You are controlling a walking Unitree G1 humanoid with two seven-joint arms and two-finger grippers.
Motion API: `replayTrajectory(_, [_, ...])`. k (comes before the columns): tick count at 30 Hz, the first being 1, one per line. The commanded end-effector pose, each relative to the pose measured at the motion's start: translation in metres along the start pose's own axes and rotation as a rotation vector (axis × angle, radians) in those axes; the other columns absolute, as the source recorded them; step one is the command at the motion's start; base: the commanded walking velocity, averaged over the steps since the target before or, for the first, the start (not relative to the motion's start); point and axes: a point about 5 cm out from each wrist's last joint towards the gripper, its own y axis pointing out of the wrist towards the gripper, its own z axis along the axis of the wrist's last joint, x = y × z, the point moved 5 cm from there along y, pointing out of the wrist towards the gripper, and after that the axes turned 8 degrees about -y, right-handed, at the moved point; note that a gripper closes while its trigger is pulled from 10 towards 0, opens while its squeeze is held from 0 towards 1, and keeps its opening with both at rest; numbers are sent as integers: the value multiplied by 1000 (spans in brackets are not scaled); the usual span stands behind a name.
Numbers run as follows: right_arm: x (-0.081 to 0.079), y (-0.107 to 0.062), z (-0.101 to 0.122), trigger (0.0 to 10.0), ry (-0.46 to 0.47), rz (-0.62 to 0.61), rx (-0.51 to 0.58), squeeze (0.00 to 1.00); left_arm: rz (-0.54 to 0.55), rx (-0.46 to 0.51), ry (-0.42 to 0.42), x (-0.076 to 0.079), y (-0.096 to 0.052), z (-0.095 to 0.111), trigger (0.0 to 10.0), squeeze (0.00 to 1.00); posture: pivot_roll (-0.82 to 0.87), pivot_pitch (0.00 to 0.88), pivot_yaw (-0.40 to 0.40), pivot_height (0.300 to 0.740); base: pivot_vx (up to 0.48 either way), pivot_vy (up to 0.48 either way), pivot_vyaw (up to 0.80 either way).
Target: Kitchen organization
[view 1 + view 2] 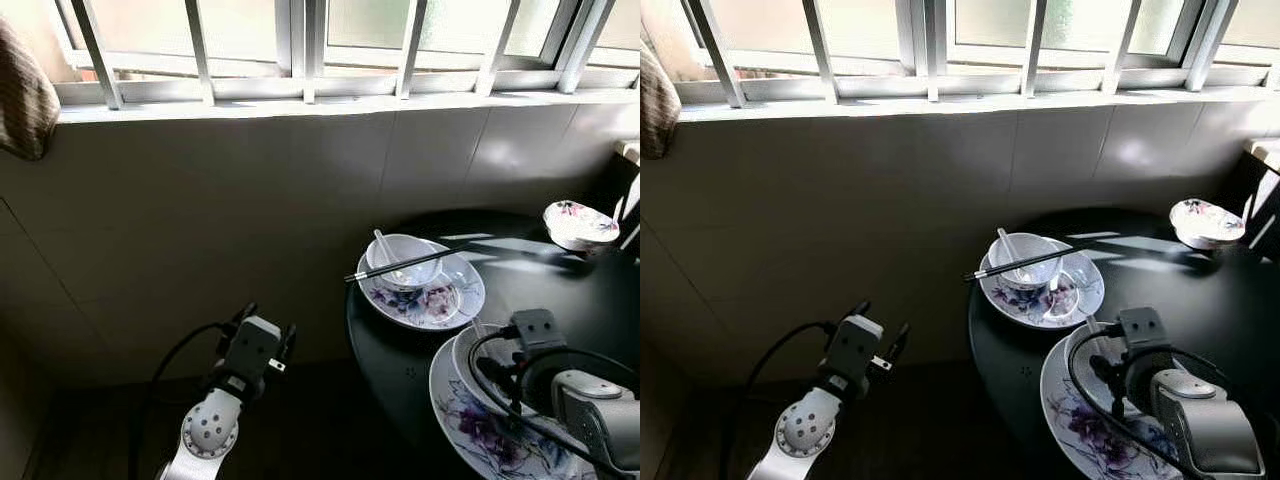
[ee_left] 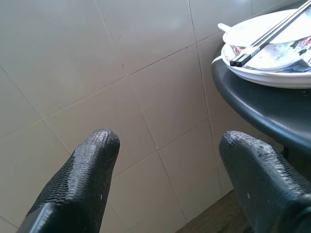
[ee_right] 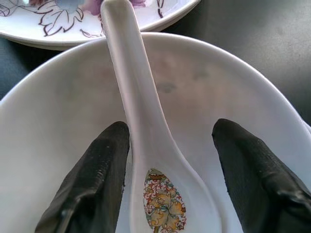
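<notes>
A white spoon (image 3: 146, 145) with a small yellow flower picture in its scoop lies in a white bowl (image 3: 233, 97). The bowl sits on a big plate with purple flowers (image 1: 470, 425), near the front edge of the round black table (image 1: 560, 290). The right gripper (image 3: 167, 170) is down inside the bowl. Its two black fingers (image 3: 92, 184) are apart, one on each side of the spoon. One finger is just beside the spoon.

Farther back on the table is another flower plate (image 1: 440, 300) with a bowl and black chopsticks (image 1: 405, 263) across it.

The left gripper (image 2: 167, 160) hangs off the table's edge, near the tiled wall (image 2: 121, 87). Its fingers are wide apart and hold nothing.
</notes>
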Motion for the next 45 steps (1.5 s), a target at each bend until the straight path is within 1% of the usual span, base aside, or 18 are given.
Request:
replayTrajectory(1, [8,5,-1,10000,15,-1,-4,0,-3,1,-3,0,1,-1,10000,0,-23,0,-45,740,0,0,0])
replayTrajectory(3, [11,9,-6,10000,54,10,-21,0,-3,0,-4,1,1,-1,10000,0,-19,0,-49,740,0,0,0])
replayTrajectory(4, [11,10,-7,7176,57,13,-22,0,-3,0,-4,1,1,-1,10000,0,-16,0,-50,740,0,0,0])
replayTrajectory(5, [10,10,-7,2588,58,20,-18,0,-2,0,-4,1,1,-1,10000,0,-15,0,-50,740,0,0,0])
replayTrajectory(6, [9,12,-10,0,57,28,-29,0,-1,-1,-5,1,0,-1,10000,0,-15,0,-53,740,0,0,0])
replayTrajectory(12, [-1,14,-13,0,36,74,-28,0,1,-5,-8,1,0,-2,10000,0,-13,0,-54,740,0,0,0])
replayTrajectory(18, [-11,13,1,0,-70,90,39,0,0,-8,-10,1,0,-3,10000,0,-13,0,-53,740,0,0,0])
replayTrajectory(22, [-10,11,10,0,-107,59,78,0,0,-9,-11,2,1,-3,10000,0,-13,0,-54,740,0,0,0])
replayTrajectory(25, [-18,4,39,0,-156,35,189,0,0,-8,-14,2,1,-3,10000,0,-14,0,-55,740,0,0,0])
replayTrajectory(28, [-19,-1,48,0,-200,6,226,0,0,-6,-16,2,1,-3,10000,0,-15,0,-55,740,0,0,0])
replayTrajectory(29, [-17,-6,59,0,-241,-39,257,0,1,-5,-17,2,1,-3,10000,0,-15,0,-55,740,0,0,0])
replayTrajectory(33, [-23,-22,86,0,-303,-103,352,0,2,-3,-20,2,2,-2,10000,0,-19,0,-57,740,0,0,0])
replayTrajectory(35, [-23,-25,91,0,-319,-123,378,0,2,-3,-21,2,2,-2,10000,0,-20,0,-59,740,0,0,0])
replayTrajectory(39, [-24,-42,128,0,-274,-170,584,0,7,7,-23,2,3,-1,10000,0,-21,0,-60,740,0,0,0])
replayTrajectory(40, [-44,-51,142,0,-326,-83,698,0,20,28,-24,-1,2,3,10000,0,-16,0,-60,740,0,0,0])
replayTrajectory(41, [-44,-51,142,0,-326,-83,698,0,20,28,-24,-1,2,3,10000,0,-16,0,-60,740,0,0,0])
replayTrajectory(42, [-57,-57,148,0,-340,-20,755,0,29,43,-25,-2,2,5,10000,0,-16,0,-60,740,0,0,0])
replayTrajectory(45, [-80,-64,153,0,-445,38,820,0,82,84,-55,-12,1,13,10000,0,-16,0,-60,740,0,0,800])
